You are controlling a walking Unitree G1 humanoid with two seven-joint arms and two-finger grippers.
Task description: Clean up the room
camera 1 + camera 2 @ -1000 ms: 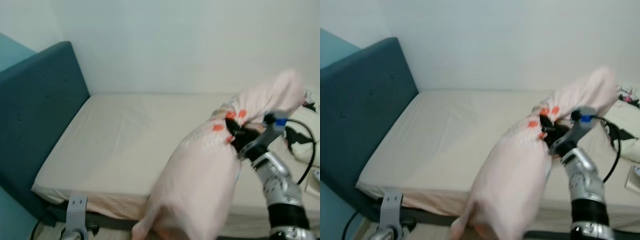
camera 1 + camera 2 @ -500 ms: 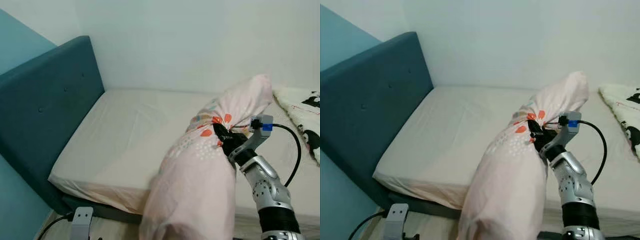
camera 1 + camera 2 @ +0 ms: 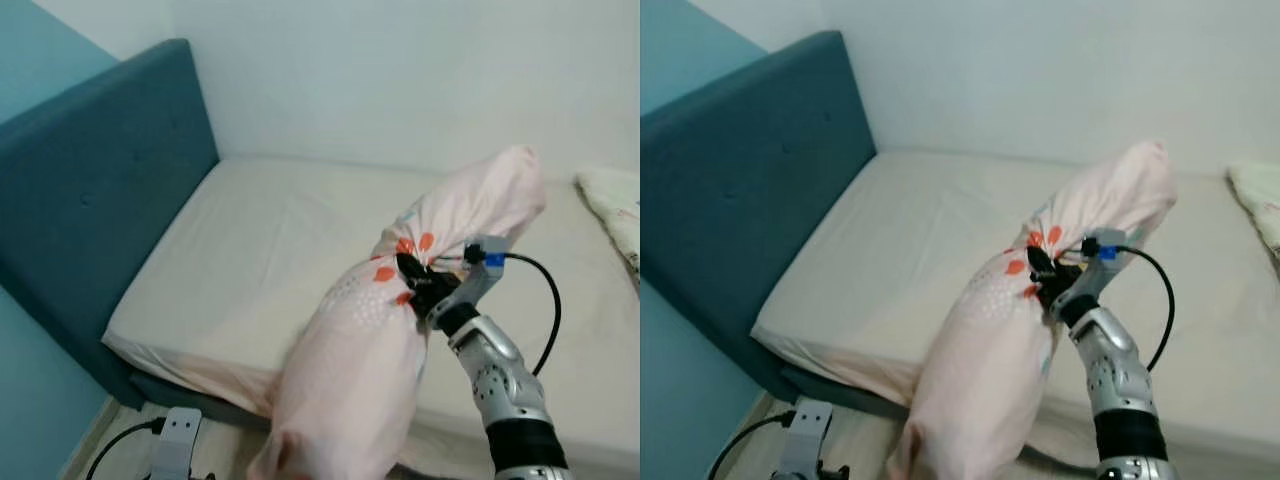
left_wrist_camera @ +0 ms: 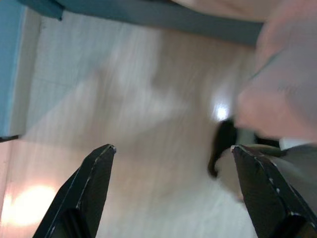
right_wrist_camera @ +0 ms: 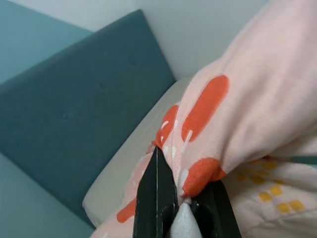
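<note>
Your right gripper point(image 3: 1042, 277) is clamped on a fold of the long pale pink pillow with orange petal prints point(image 3: 400, 330), which hangs lifted over the near edge of the cream-sheeted bed point(image 3: 250, 260), its lower end dangling past the mattress. The dark teal upholstered headboard point(image 3: 100, 190) stands at the bed's left. Your right wrist view gives you the pinched cloth up close between black fingers point(image 5: 157, 193). Your left gripper point(image 4: 173, 188) hangs with fingers spread wide over the pale wooden floor point(image 4: 124, 124).
</note>
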